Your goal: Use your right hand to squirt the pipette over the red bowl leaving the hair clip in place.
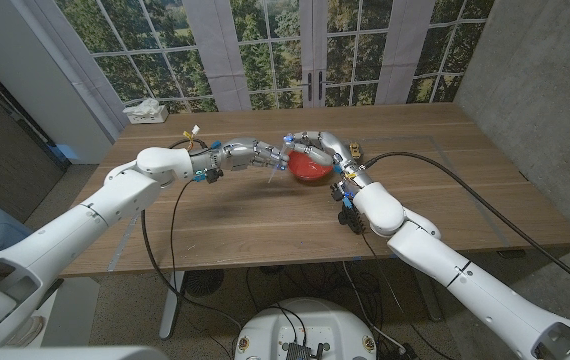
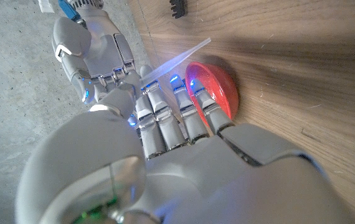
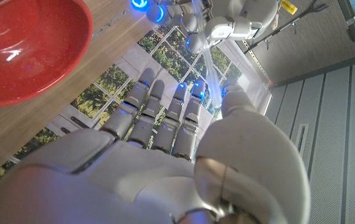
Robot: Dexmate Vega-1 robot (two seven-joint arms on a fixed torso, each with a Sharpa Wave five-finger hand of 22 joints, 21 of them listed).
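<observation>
no readable text, labels, brands or numbers on anything in view

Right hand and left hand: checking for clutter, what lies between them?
The pipette runs between the left hand and right hand, seen in the right wrist view.

Wooden table (image 1: 265, 215) carries a red bowl (image 1: 310, 167); tissue box (image 1: 145, 111) (far left corner); black hair clip (image 2: 178, 7)
</observation>
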